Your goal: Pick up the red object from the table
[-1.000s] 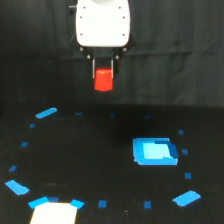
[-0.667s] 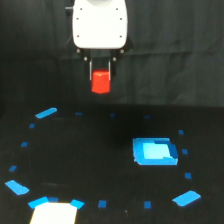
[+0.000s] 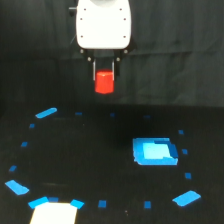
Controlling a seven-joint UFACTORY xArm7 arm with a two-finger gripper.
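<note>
The red object, a small bright red-orange short cylinder, hangs in the air well above the black table near the top middle of the exterior view. My gripper is shut on it, its thin fingers running down either side of the cylinder's top. The white arm head sits directly above and hides the upper part of the fingers.
A larger blue square patch lies on the table toward the exterior view's right. Small blue tape marks ring the surface. A white patch sits at the bottom left. A dark curtain hangs behind.
The arm and the red object have shifted a little lower in the frame; the grip is unchanged.
</note>
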